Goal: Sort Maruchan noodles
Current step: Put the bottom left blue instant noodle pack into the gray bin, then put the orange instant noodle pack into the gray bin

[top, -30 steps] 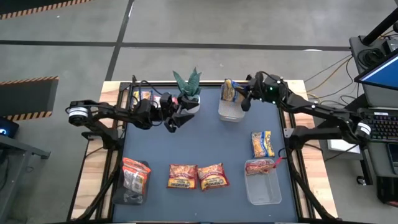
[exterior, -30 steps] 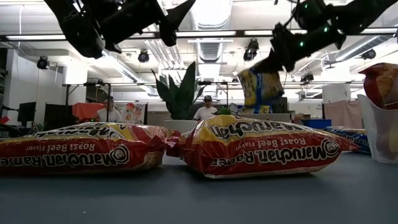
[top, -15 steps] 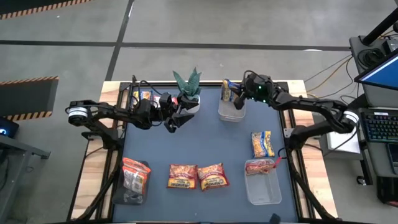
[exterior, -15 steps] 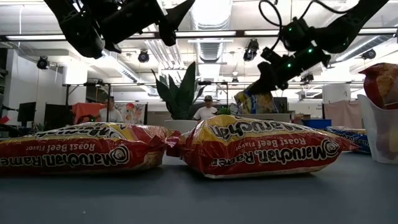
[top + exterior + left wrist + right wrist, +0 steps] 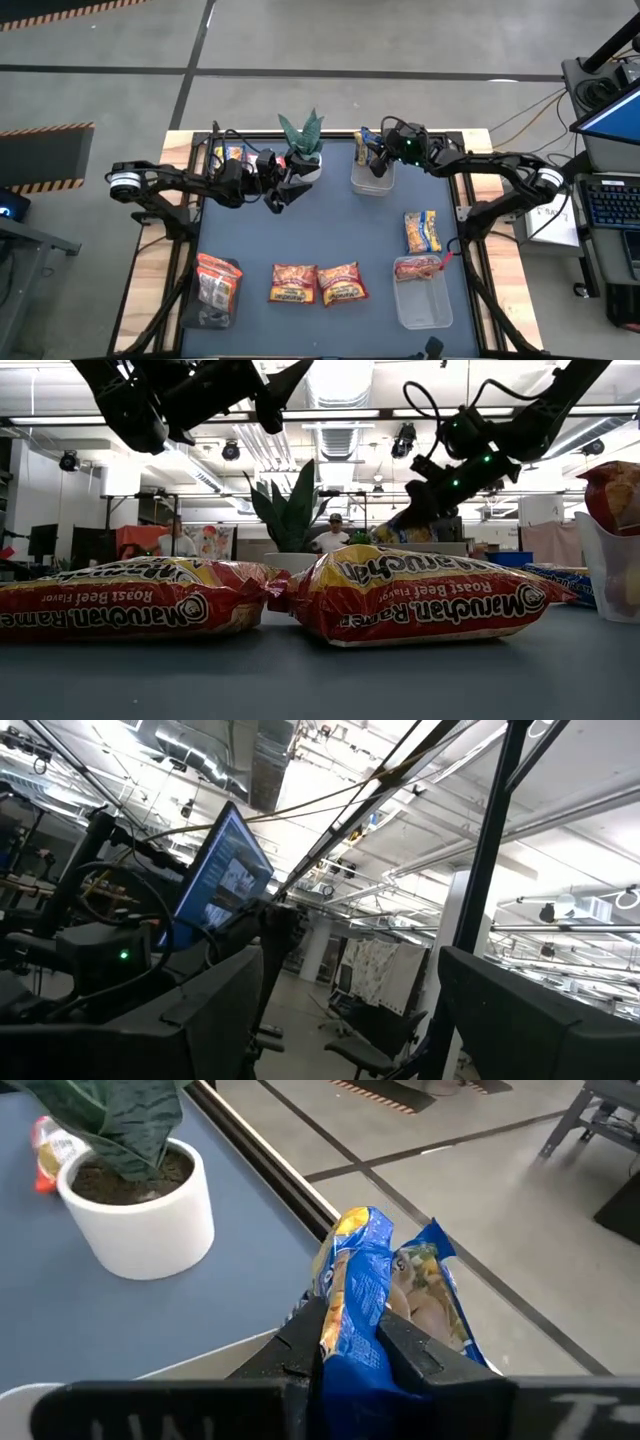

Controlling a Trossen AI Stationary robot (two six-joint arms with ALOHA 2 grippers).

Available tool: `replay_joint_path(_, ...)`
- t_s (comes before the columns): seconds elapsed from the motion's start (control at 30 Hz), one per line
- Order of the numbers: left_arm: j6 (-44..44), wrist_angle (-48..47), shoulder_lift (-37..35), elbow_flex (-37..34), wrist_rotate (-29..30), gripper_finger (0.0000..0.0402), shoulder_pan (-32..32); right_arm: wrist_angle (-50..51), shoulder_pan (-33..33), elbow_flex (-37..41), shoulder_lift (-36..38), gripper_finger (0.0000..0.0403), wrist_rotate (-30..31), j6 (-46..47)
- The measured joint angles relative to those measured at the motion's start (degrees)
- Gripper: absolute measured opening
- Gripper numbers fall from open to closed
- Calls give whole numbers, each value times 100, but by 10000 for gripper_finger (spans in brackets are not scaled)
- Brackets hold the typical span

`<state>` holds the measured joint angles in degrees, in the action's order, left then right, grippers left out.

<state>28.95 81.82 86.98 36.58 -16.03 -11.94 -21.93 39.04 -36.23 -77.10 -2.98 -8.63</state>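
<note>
Right pincer [image 5: 352,1342] is pinching a blue packet [image 5: 385,1305] over the bin [image 5: 371,178] at the counter's far edge; a loosening grip could be dropping it outside. Left pincer [image 5: 276,197] is hanging open.

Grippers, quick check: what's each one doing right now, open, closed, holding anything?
Left gripper: open, empty, beside the plant.
Right gripper: closed on a yellow-and-blue noodle packet, over the clear bin.
</note>
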Motion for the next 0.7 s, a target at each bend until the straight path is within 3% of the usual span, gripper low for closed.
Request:
replay_joint_path(0.43,-57,-2,0,-2,0,284,0,-69,1,0,-60,123,163,-17)
replay_joint_path(0.7,-42,-16,0,-2,0,284,0,408,1,0,385,148,513,-208)
